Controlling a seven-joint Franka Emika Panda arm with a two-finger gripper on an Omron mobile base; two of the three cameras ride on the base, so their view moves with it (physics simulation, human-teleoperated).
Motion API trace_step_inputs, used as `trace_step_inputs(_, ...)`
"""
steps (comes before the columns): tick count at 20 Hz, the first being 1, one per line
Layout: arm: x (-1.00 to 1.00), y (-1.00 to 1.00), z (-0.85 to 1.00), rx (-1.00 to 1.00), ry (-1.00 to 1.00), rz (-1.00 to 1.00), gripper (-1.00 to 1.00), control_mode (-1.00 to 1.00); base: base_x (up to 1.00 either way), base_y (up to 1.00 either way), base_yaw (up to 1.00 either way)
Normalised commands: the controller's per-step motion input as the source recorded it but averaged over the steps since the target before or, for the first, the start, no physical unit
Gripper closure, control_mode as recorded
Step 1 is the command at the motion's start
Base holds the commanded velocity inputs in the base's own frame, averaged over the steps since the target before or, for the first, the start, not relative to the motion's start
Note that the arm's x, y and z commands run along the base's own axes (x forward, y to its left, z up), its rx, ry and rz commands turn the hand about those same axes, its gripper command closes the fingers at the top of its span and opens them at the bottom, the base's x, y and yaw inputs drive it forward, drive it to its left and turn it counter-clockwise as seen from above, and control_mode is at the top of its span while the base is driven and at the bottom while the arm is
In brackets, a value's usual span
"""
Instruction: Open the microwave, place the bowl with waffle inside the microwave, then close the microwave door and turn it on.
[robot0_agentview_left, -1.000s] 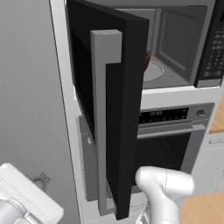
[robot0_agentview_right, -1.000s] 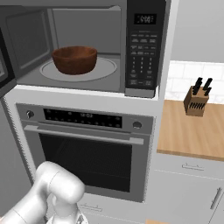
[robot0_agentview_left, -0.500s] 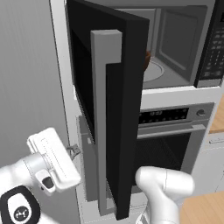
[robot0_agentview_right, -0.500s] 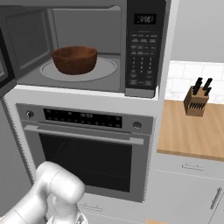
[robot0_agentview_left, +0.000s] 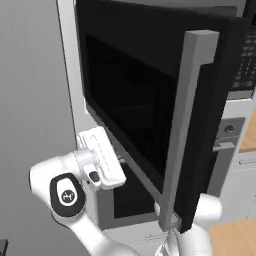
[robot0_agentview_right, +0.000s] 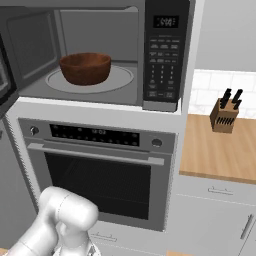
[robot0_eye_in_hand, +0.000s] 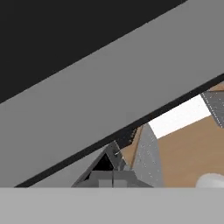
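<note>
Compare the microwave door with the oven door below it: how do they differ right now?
The microwave door stands swung open; the oven door is shut. The microwave door is black with a tall upright grey handle; the oven door is steel with a horizontal bar. Both have dark windows.

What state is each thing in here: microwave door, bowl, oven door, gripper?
Microwave door: open, swung partway out from the front.
Bowl: upright on the turntable inside the microwave.
Oven door: closed.
Gripper: shut, holding nothing, close to the door.
Knife block: upright on the counter, knives in it.
</note>
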Motion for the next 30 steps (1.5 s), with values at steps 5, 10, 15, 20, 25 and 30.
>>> trace_step_inputs(5,0.46,-1.00,0.01,0.00,-0.01,-0.17,1.00,-1.00,0.00,0.00,0.00)
trace_step_inputs(10,0.19,-0.97,0.11,0.00,-0.04,-0.07,1.00,-1.00,0.00,0.00,0.00)
trace_step_inputs(15,-0.46,-0.16,0.00,0.00,-0.11,0.01,1.00,-1.00,0.00,0.00,0.00)
trace_step_inputs(20,-0.69,-0.26,0.31,0.00,-0.10,0.28,1.00,-1.00,0.00,0.00,0.00)
trace_step_inputs(25,0.28,-0.34,0.77,0.04,0.04,0.27,1.00,-1.00,0.00,0.00,0.00)
trace_step_inputs(30,0.96,-0.27,0.61,0.08,0.15,0.30,1.00,-1.00,0.00,0.00,0.00)
